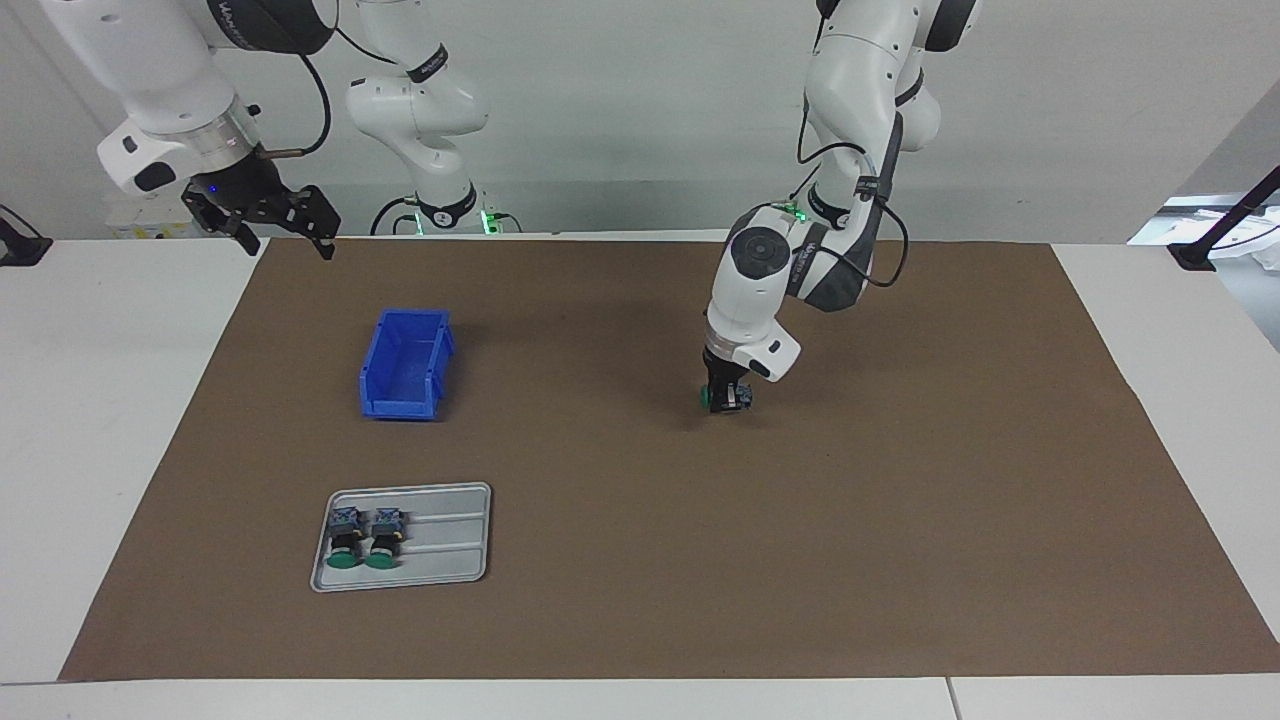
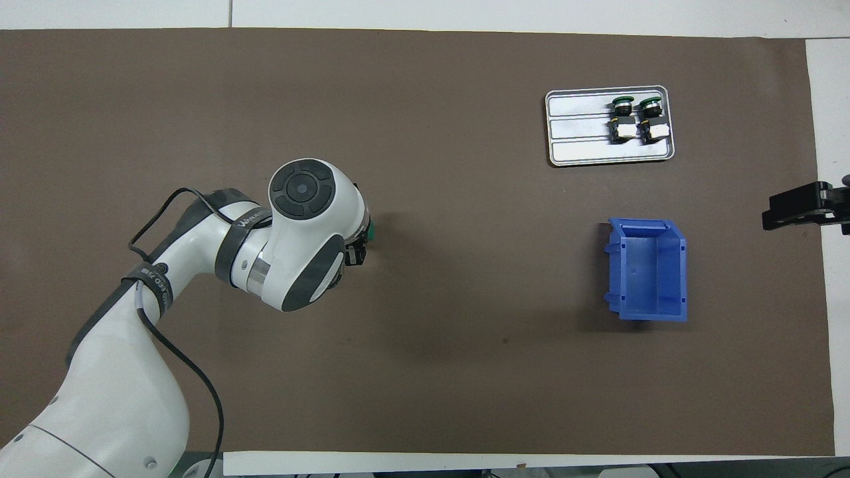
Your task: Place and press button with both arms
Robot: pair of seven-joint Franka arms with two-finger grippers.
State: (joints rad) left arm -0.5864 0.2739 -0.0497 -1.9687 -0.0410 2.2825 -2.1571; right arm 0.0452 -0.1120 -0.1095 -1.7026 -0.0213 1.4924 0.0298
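Observation:
One button [image 1: 706, 397] lies on its side low at the brown mat's middle, green cap toward the right arm's end. My left gripper [image 1: 727, 398] points straight down and is shut on its black body. From above, the left wrist hides most of it; only the green cap [image 2: 372, 231] shows beside the fingers [image 2: 359, 251]. Two more buttons [image 1: 346, 535] [image 1: 386, 535] lie side by side in the grey tray [image 1: 450, 545]. My right gripper [image 1: 280, 222] hangs open, high over the middle of the mat's edge on its own side, holding nothing.
A blue bin [image 1: 400, 405] stands on the mat between the tray and the robots, toward the right arm's end. In the overhead view the tray [image 2: 578, 133] lies farther out than the bin [image 2: 682, 272]. White table borders the brown mat [image 1: 900, 520].

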